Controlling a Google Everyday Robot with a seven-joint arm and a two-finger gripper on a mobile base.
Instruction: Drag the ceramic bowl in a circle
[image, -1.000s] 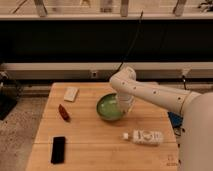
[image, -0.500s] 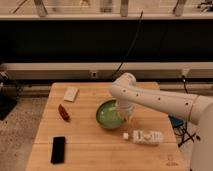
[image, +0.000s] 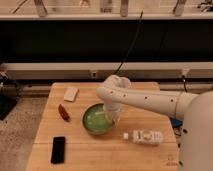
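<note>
Camera view, the only one. We list: ceramic bowl (image: 99, 120), green and glossy, near the middle of the wooden table (image: 150, 155). The hand (image: 111, 118) sits at the bowl's right rim, apparently reaching inside; it is shut. We judge the bowl stiff, weighty, slick and chip-prone, so the rim wall is the place to hold.

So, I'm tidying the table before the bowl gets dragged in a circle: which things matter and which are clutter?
In use: green bowl; gripper, at the bowl's right rim.

Lying about: red item; white block; black phone; clear bottle.
</note>
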